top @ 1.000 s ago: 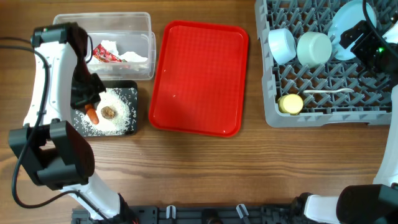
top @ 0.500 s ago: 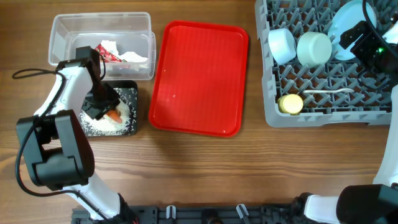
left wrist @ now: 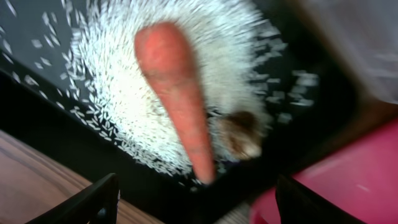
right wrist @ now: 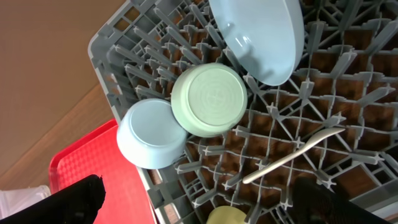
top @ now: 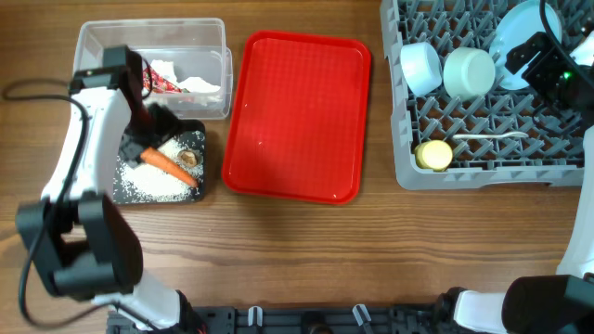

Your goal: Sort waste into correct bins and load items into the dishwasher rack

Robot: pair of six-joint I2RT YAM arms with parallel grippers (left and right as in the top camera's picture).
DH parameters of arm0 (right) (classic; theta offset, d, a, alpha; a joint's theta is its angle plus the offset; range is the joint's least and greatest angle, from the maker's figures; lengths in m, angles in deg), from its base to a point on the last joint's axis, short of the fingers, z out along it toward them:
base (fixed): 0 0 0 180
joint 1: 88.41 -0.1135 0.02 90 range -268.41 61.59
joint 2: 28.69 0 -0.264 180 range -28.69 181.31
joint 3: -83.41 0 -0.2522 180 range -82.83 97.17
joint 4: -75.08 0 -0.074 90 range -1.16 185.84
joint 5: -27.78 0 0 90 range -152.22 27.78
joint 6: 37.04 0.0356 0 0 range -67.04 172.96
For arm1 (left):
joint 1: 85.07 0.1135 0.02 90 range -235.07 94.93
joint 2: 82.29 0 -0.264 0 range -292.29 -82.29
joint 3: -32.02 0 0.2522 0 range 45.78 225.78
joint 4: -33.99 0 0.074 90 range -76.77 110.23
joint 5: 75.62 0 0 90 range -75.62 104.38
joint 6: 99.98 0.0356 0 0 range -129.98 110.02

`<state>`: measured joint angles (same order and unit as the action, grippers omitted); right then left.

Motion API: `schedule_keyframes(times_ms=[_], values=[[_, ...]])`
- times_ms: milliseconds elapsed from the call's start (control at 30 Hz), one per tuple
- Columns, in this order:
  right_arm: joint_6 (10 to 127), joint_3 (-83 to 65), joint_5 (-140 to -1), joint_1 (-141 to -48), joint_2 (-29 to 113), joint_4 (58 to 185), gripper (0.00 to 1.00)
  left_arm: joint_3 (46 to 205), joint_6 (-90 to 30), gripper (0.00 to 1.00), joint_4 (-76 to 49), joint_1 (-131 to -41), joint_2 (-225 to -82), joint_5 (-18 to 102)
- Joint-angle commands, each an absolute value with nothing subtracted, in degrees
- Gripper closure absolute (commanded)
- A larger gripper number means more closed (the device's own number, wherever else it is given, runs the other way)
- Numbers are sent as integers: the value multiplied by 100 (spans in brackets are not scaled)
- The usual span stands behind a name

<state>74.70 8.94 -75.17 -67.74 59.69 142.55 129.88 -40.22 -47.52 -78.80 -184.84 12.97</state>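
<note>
While carrot (top: 169, 165) lies on rice (top: 153, 186) | black tray (top: 199, 133) | wrapper (top: 167, 83) print unreadable

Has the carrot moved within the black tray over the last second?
Yes. The carrot has shifted right, toward the red tray, and now lies across the rice in the black tray.

Bright even light, L wrist cam blurry
</note>
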Motion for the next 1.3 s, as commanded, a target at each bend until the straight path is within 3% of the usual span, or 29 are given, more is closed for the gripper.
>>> schedule_keyframes(times_ms=[0, 167, 333, 500, 900, 1133, 1267], values=[[7413, 1006, -7587, -6838, 5961, 14251, 0, 13558, -3248, 17, -4662, -8499, -17758, 1243], [7395, 1006, -7587, -6908, 5961, 14264, 0, 13563, -2433, 10, -3613, -9992, -17799, 1232], [6856, 1008, -8026, -6973, 5921, 14382, 0, 13565, -2470, 0, -2831, -10702, -17823, 1066], [6353, 1008, -8006, -6995, 5038, 14937, 0, 13571, -3318, 0, -2973, -10722, -17559, 1066], [6344, 1008, -7161, -6997, 1290, 15112, 0, 13571, -3296, 0, -3316, -10455, -15821, 108], [6357, 1006, -7163, -6997, 1084, 15335, 0, 13569, -3296, 0, -3322, -10455, -15808, 126], [6359, 1006, -7165, -6997, 1084, 16126, 0, 13569, -3296, 0, -3322, -10455, -15810, 126]])
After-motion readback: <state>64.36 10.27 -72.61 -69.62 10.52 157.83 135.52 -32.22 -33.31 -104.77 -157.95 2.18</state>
